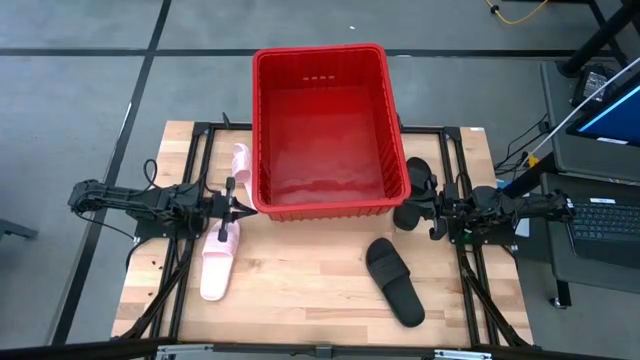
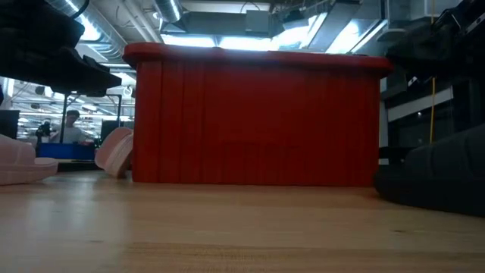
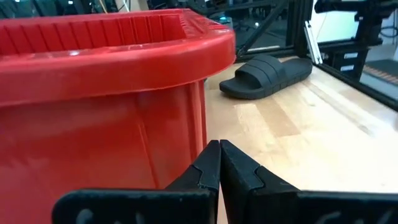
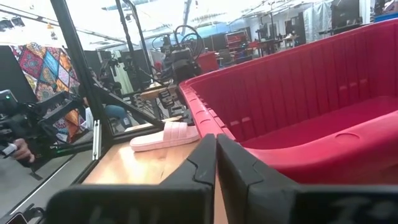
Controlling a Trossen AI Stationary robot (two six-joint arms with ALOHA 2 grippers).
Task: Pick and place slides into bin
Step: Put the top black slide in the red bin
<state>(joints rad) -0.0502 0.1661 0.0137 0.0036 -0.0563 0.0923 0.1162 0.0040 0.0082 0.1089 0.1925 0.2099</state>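
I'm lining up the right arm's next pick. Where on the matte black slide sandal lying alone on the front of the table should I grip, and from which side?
Grip the wide strap of the matte black slide sandal, coming straight down from above. It lies flat, sole down and angled across the wooden table, so one finger can slip under the raised strap. The shut right claw is nearest; the red plastic bin sits clear of it.

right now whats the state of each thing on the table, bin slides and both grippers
bin: upright, empty
pink slide: flat on table, left of bin
second pink slide: tilted against bin's left wall
black slide: flat on table, front right
second black slide: right of bin, by right arm
left gripper: shut, empty
right gripper: shut, empty
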